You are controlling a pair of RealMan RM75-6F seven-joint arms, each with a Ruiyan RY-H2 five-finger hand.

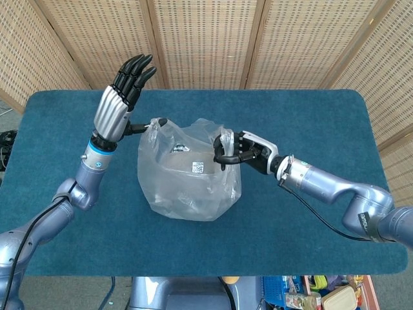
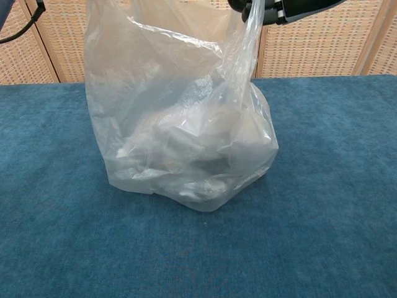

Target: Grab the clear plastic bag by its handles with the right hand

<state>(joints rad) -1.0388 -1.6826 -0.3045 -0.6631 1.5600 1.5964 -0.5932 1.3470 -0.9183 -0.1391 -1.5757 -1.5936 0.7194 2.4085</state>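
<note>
Your right hand point(image 1: 237, 150) has its fingers curled around one handle of the clear plastic bag point(image 1: 187, 174), which sits mid-tabletop point(image 1: 310, 116). Your left hand point(image 1: 122, 97) is open with the other handle hooked over the thumb, remaining fingers spread upward.

Chest view: top edge is cutting off the clear plastic bag point(image 2: 180, 124) above its body, so its handles are not showing there. Right hand point(image 2: 273, 9) is showing only as a dark sliver at the top edge; left hand not showing. Bag contents are reading as grey blurs, unidentifiable.
</note>
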